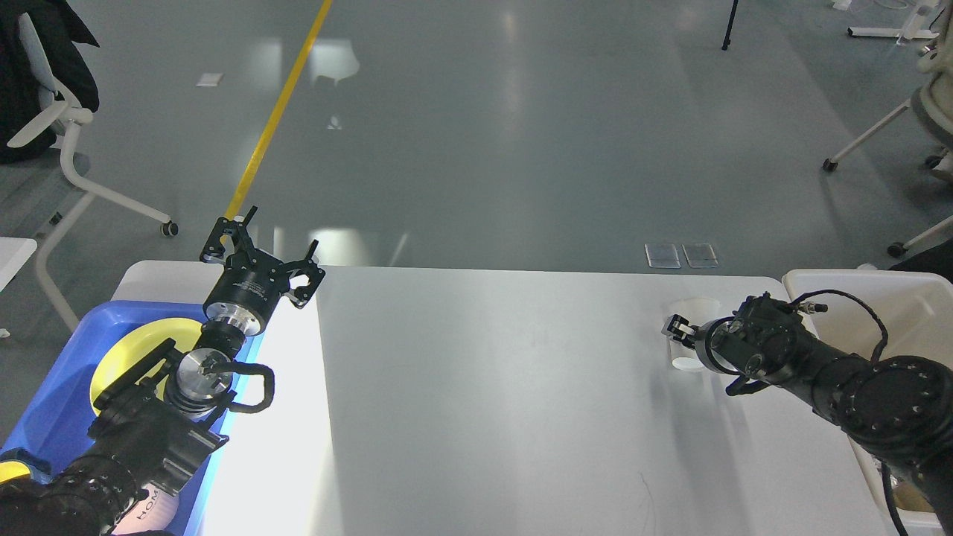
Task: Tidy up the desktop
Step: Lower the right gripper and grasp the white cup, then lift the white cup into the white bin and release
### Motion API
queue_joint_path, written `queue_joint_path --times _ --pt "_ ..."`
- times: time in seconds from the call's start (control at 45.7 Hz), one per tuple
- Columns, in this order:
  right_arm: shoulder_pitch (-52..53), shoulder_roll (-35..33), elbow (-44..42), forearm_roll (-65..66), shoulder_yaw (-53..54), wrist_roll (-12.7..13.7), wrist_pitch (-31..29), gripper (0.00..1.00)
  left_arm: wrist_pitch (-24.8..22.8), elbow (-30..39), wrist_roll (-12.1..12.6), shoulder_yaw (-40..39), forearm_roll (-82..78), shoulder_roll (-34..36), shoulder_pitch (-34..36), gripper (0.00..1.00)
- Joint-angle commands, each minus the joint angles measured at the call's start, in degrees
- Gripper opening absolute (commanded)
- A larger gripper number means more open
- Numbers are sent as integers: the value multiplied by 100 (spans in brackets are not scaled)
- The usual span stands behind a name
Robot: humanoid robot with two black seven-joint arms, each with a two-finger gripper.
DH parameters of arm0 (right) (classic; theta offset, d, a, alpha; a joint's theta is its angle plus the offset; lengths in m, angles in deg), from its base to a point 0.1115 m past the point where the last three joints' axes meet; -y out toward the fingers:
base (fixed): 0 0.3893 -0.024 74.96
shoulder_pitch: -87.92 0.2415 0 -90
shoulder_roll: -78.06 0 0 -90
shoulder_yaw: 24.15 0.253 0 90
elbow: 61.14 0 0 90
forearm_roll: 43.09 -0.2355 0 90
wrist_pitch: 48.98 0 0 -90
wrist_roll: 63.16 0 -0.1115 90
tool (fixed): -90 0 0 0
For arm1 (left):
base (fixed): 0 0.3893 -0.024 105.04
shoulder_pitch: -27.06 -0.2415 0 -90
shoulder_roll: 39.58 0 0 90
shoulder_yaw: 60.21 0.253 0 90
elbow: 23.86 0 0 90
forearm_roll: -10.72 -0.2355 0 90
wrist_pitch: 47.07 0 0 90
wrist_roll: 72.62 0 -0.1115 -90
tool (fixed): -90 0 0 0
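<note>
The desk (484,402) fills the near view. Left jaws (260,249) gape empty above its far-left corner, over a blue tray (67,357). Right jaws (679,331) touch a white cup (692,313) near the far-right corner; their state is unclear. A beige bin (916,298) flanks the right edge.

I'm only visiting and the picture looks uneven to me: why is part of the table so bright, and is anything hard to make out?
Head view: a washed-out glare strip crosses the desktop on its left side, beside the blue tray. The floor mirrors ceiling lights. The white cup nearly blends into the tabletop. The left pincer is sharp and open; the right pincer is dark and small.
</note>
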Motion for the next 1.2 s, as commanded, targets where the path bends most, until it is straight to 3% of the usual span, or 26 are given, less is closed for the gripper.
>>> queue_joint_path --times 0.0,0.482,0.591,0.788,0.876,1.073,1.182 --pt "-1 0 0 0 2 3 -19 0 1 0 0 -1 0 4 0 98" --pt "464 -228 368 9 -94 38 -133 0 1 0 0 -1 0 4 0 98" --pt "1288 -956 1377 17 -147 65 -510 0 1 0 0 -1 0 4 0 98" --pt "3467 -2178 3214 17 -375 73 -2486 0 1 0 0 -1 0 4 0 98" --pt "4338 -2513 3980 17 -446 91 -3050 0 1 0 0 -1 0 4 0 98" --pt "6193 -2813 5957 35 -973 135 -3359 0 1 0 0 -1 0 4 -9 98" --pt "6511 -2830 6451 44 -1026 135 -3333 0 1 0 0 -10 0 4 -9 98"
